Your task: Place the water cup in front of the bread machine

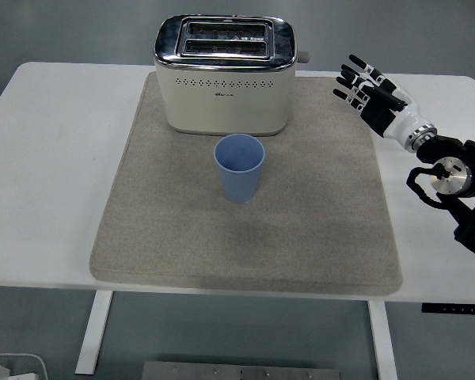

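The blue water cup (239,167) is set upright before the bread machine (225,74), whose small front print is unreadable; the right hand (374,96) is held spread, empty.

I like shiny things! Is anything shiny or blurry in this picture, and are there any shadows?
In the head view, the toaster's chrome top gleams with reflections; the blue cup casts only a soft, faint shadow on the grey mat, so the light is even; everything looks sharp, including the right hand, open beside the mat's far right corner.
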`<state>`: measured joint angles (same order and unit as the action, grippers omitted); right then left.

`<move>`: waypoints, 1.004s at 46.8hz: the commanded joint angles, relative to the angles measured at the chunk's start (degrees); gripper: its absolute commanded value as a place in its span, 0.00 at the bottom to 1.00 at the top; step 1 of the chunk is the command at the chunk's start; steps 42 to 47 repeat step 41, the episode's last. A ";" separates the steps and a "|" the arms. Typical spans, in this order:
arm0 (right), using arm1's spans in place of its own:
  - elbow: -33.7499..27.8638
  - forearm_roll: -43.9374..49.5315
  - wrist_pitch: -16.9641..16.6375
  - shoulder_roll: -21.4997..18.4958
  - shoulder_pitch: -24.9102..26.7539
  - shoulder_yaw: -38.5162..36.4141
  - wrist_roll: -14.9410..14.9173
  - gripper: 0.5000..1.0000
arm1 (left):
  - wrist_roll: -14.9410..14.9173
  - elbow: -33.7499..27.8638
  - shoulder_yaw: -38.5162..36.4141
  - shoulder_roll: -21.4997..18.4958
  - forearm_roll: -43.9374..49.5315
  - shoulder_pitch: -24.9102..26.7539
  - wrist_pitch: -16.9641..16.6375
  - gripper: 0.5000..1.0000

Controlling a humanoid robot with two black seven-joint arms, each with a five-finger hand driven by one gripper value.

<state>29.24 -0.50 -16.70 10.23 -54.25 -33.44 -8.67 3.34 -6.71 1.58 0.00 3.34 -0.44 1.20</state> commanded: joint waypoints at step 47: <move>-3.75 -1.61 2.81 -2.59 -1.91 0.40 -0.29 0.85 | 0.00 0.03 0.00 0.00 0.00 0.00 -0.05 1.00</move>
